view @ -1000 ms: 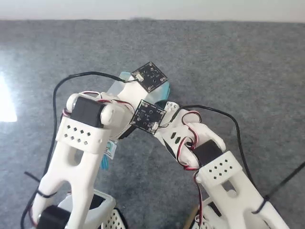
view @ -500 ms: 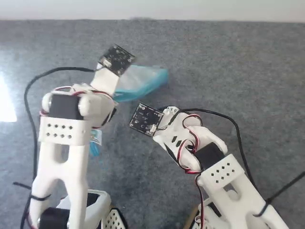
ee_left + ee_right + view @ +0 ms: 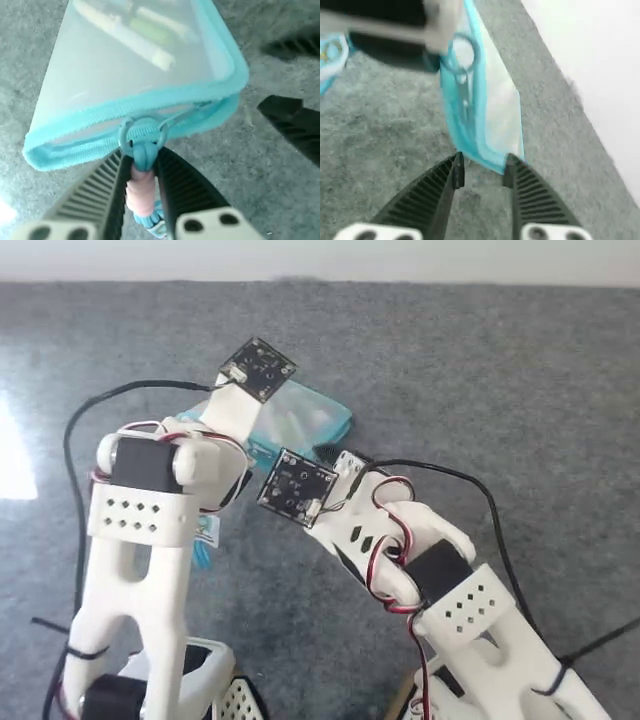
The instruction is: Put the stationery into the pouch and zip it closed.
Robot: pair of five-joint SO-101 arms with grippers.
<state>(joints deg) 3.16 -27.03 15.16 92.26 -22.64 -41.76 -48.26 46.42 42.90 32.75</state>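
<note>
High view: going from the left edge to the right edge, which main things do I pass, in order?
left arm → pouch → right arm

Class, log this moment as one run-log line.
step: zipping | left gripper: shut on zipper pull | right gripper: open, astride pouch end | pens: inside pouch
</note>
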